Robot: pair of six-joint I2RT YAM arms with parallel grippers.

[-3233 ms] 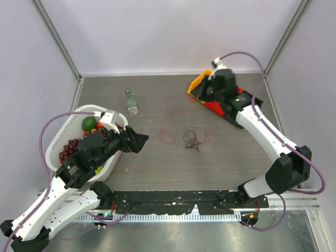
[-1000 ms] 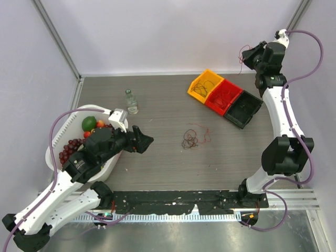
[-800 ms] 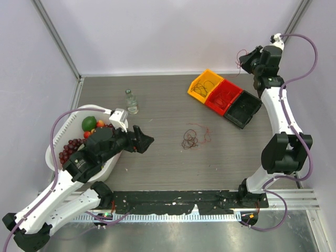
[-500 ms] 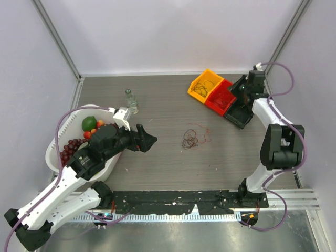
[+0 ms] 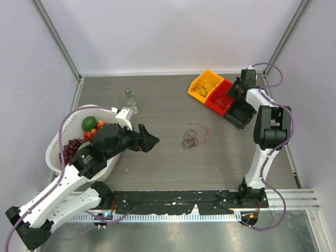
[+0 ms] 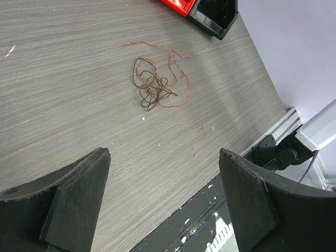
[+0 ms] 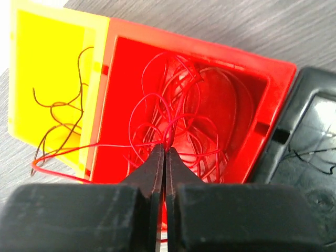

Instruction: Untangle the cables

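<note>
Left gripper (image 6: pixel 164 157) hovers wide open, empty, toward the table's left edge. The tangle of thin red and brown cables (image 5: pixel 193 137) lies mid-table. Right gripper (image 7: pixel 165 153), pinched shut on a thin red wire strand (image 7: pixel 137 111), hangs over the red plastic bin (image 7: pixel 199 45) near the far right corner. It looks like the sorting step; next it should release the strand inside.

Light even, diffuse, from overhead; bright, soft. Top view sharp, slight wide-angle lean at edges; faint soft-edged shadows on table (image 5: pixel 168 163); dull sheen on metal plate (image 5: pixel 210 231) at near edge. Left wrist view: cables (image 6: pixel 153 86) crisp, left gripper (image 6: pixel 163 152) near lens slightly soft. Right wrist view: right gripper (image 7: pixel 164 152) blurred, red bin (image 7: pixel 210 53) vivid, sharp.
</note>
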